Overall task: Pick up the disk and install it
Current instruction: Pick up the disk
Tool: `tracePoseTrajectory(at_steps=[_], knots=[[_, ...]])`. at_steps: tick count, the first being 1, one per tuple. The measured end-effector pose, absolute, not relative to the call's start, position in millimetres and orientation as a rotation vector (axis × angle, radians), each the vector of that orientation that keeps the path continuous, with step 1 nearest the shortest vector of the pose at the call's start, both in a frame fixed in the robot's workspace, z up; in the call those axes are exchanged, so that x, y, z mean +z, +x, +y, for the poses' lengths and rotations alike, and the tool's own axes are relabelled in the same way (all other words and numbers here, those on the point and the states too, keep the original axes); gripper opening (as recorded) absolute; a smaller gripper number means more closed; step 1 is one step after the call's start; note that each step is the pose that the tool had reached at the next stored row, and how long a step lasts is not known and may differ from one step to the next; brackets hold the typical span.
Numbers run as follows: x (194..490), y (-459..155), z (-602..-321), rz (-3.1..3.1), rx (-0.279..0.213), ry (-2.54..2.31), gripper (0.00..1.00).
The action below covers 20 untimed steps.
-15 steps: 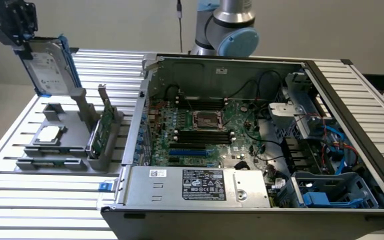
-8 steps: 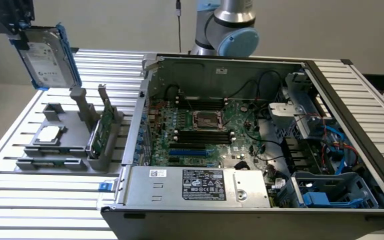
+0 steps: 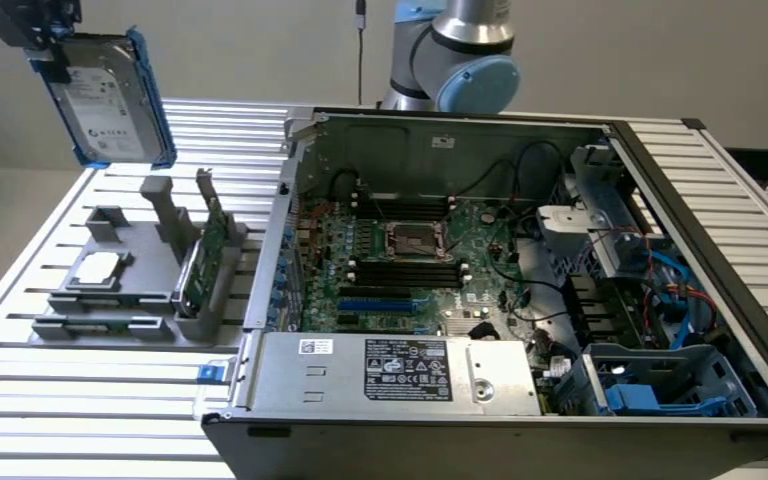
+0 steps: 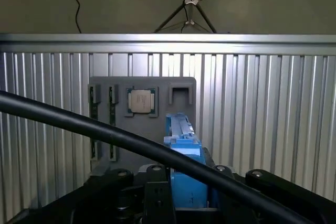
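- Disk point(image 3: 107, 98): a silver metal drive with a white label, framed by a blue plastic carrier.
- It is held in the air, upright on its short end and slightly tilted, with the label facing the exterior view.
- It hangs over the grey tray point(image 3: 124, 232), at the exterior view's upper left.

disk point(image 3: 107, 98) hanging high over grey holder point(image 3: 107, 228), open air around it, open computer case point(image 3: 438, 140) crowded with cables point(image 3: 668, 270)

Metal and plastic
The disk point(image 3: 101, 95) is dull silver metal framed in smooth blue plastic; the table point(image 3: 91, 425) is ribbed, satin metal; the tray point(image 3: 104, 222) matt grey.
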State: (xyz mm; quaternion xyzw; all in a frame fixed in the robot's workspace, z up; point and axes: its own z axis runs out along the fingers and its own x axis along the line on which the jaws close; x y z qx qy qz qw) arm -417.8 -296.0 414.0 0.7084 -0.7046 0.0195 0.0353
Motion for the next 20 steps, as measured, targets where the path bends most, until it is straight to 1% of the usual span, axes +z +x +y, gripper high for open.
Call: tracePoseTrajectory(at_steps=[11,20], knots=[[440.7,-369.6,-297.6,-2.165,0.06,2.177,0.33],[454.9,-328.7,-299.4,-2.165,0.059,2.176,0.33]])
